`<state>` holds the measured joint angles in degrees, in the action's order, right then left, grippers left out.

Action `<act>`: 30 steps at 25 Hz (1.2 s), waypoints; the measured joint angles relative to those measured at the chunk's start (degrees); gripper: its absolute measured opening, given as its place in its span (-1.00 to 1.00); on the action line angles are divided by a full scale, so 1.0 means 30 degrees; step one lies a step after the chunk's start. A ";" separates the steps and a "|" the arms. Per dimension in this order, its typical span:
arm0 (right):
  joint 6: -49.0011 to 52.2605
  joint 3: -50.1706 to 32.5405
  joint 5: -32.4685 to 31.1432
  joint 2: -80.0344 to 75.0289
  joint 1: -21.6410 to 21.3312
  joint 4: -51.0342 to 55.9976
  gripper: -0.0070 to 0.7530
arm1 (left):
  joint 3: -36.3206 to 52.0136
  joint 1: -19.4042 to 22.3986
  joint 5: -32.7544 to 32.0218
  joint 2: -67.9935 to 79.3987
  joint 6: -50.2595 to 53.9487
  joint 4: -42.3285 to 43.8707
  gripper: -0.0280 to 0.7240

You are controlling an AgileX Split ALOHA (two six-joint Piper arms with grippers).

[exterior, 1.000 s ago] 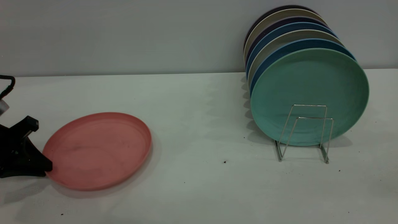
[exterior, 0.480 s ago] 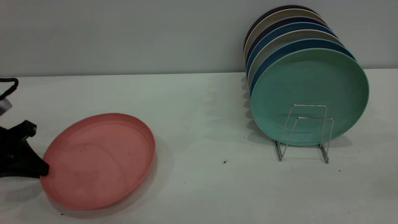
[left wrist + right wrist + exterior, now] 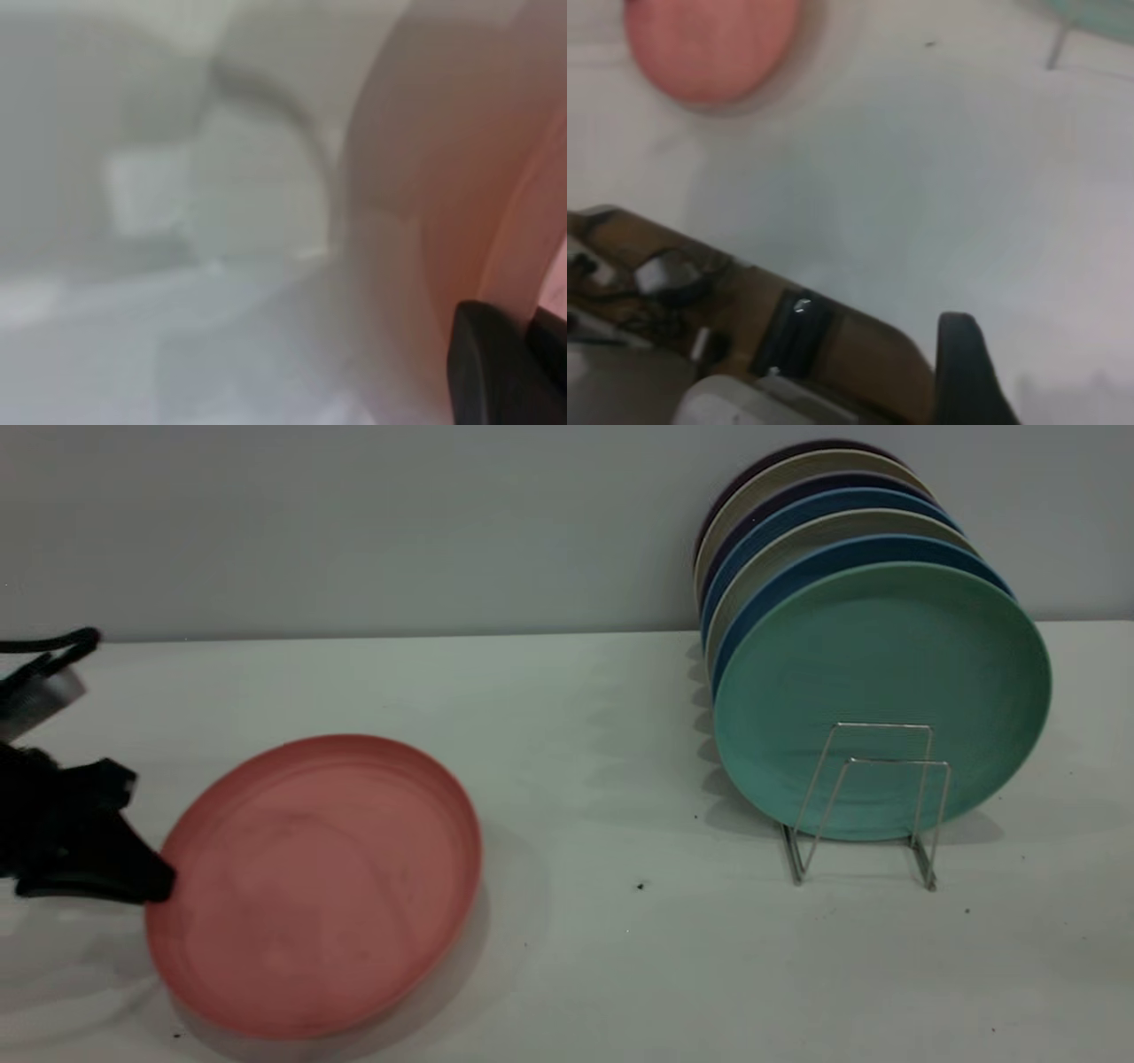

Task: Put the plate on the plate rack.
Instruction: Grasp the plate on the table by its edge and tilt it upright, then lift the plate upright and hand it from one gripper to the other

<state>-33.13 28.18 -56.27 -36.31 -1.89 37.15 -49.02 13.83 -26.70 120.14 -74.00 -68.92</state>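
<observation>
Gripping the salmon plate (image 3: 314, 886) by its nine o'clock rim, the left pincer (image 3: 155, 886) shows at the exterior view's left edge, clamped on the plate, whose far edge is tipped up off the pale counter (image 3: 576, 957). Over at three o'clock stands the wire plate rack (image 3: 873, 806), well apart from the plate, with a teal plate (image 3: 877, 682) foremost and blue plates (image 3: 797, 558) among others packed behind it.

From the left wrist, a dark finger (image 3: 496, 372) presses against the plate's pink surface (image 3: 461, 177); everything else is blur.

From the right wrist, the plate (image 3: 709, 44) lies far off on the counter (image 3: 921, 177). One dark finger (image 3: 966, 372) of the right pincer shows, and I cannot tell its opening.
</observation>
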 joint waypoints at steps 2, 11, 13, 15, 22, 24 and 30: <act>-0.0549 0.0000 0.0128 -0.0738 0.0000 0.0682 0.29 | 0.0000 -0.0317 0.0242 -0.0337 -0.0529 -0.0569 -0.87; -0.1320 0.0000 0.0775 -0.2132 0.0000 0.2029 0.29 | 0.0000 -0.0512 -0.0224 -0.1943 -0.5195 -0.2749 -0.87; -0.1588 0.0000 0.0843 -0.2425 0.0000 0.2429 0.29 | 0.0000 -0.0512 -0.0532 -0.2111 -0.5867 -0.2768 -0.87; -0.1999 0.0000 0.0960 -0.2906 0.0000 0.2926 0.29 | 0.0000 -0.0512 -0.0839 -0.2266 -0.6291 -0.2768 -0.87; -0.4867 0.0000 0.1956 -0.5688 0.0000 0.6018 0.29 | 0.0000 -0.0709 -0.1210 -0.2937 -0.6830 -0.2768 -0.87; -0.6517 0.0000 0.2200 -0.6736 0.0000 0.7473 0.29 | 0.0000 -0.0940 -0.1275 -0.3180 -0.6911 -0.2768 -0.87; -1.1685 0.0000 0.2451 -1.0543 0.0000 1.2242 0.29 | 0.0000 -0.2260 -0.1739 -0.3372 -0.6909 -0.3254 -0.87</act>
<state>-68.19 28.18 -48.92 -67.94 -1.89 73.87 -49.02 7.05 -31.92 110.02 -94.73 -78.68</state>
